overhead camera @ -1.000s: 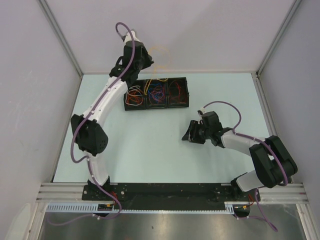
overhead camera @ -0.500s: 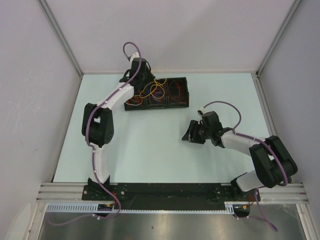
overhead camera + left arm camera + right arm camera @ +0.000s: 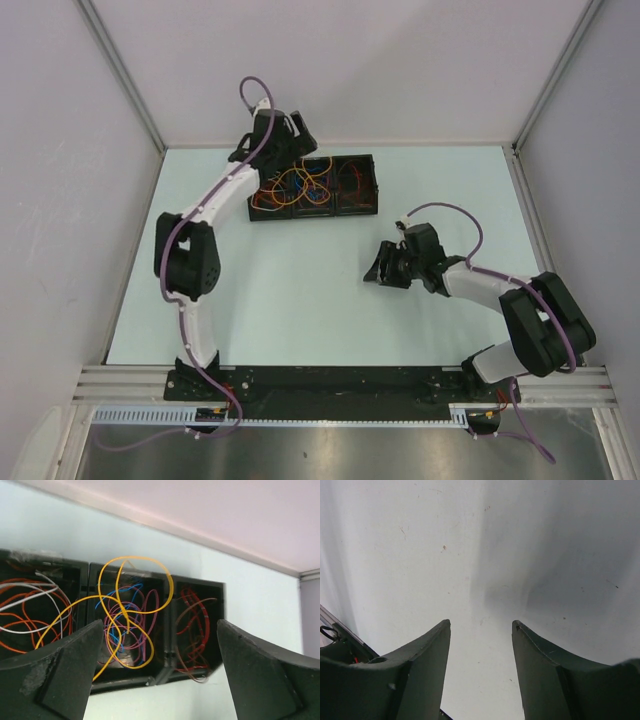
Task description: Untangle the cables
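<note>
A black tray with three compartments sits at the back of the table and holds the cables. A yellow cable loops loosely over the middle compartment and trails into the left one. Blue and pink cables curl in the middle compartment, red ones in the right, orange and white ones in the left. My left gripper hangs open over the tray's back left, its fingers wide apart with nothing between them. My right gripper is open and empty over the bare table.
The pale table is enclosed by grey walls at the left, back and right. A metal rail with both arm bases runs along the near edge. The tray stands close to the back wall.
My left gripper went from shut on the raised yellow cable to wide open. The cable dropped and now lies across the tray. The right arm has stayed put.
</note>
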Robot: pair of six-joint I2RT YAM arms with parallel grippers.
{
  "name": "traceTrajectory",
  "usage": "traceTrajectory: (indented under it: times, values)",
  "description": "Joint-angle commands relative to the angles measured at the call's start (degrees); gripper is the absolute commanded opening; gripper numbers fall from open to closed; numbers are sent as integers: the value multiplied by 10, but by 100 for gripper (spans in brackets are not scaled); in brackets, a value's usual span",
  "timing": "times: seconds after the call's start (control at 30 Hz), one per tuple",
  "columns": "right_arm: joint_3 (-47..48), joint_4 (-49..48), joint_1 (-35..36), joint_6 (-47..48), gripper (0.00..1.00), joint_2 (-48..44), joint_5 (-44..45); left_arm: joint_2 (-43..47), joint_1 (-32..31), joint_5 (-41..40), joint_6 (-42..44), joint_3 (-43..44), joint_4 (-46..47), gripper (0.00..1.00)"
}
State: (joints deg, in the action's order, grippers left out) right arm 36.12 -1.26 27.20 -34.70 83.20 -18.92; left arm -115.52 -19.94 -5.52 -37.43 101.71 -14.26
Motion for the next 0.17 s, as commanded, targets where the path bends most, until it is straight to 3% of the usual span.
traceTrajectory:
  times: [0.0,0.13]
  values:
    - [-10,-27,4,15,58,-28,-7,136,2,-14,36,-32,-5,100]
    - [-29,-34,11,14,61,-62,6,216,3,-31,52,-110,-13,100]
